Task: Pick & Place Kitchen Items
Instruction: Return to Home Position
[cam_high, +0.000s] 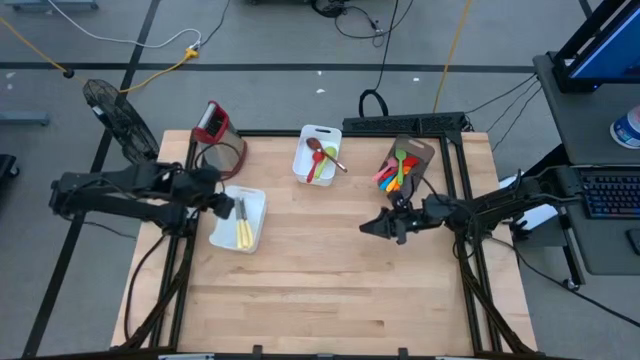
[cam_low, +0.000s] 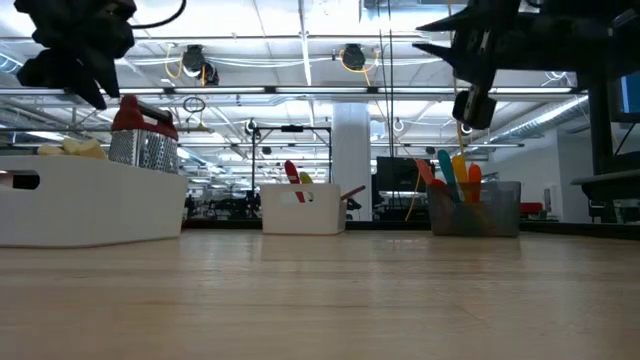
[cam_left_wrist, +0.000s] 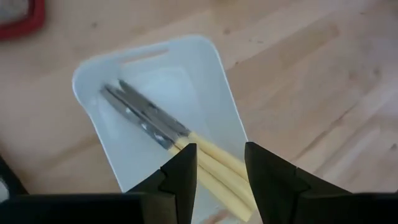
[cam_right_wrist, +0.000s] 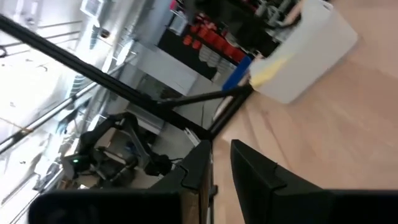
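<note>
Three cream-handled knives (cam_left_wrist: 168, 127) lie flat in a white tub (cam_high: 255, 200) at the table's left, blades toward its far end. My left gripper (cam_left_wrist: 221, 168) hangs open above the tub's far end, well clear of the knives; the handles show below, between its fingers. A second white tub (cam_high: 318, 135) at the back centre holds a red spoon, a green utensil and a wooden spoon. A brown holder (cam_high: 415, 150) at the back right holds several coloured utensils. My right gripper (cam_high: 372, 227) waits in front of the holder, level, fingers a narrow gap apart with nothing between them.
A red-topped metal grater (cam_high: 212, 125) stands behind the left tub. A black frame rail (cam_high: 400, 124) runs along the far right edge. Bare wood (cam_high: 330, 300) fills the table's near half.
</note>
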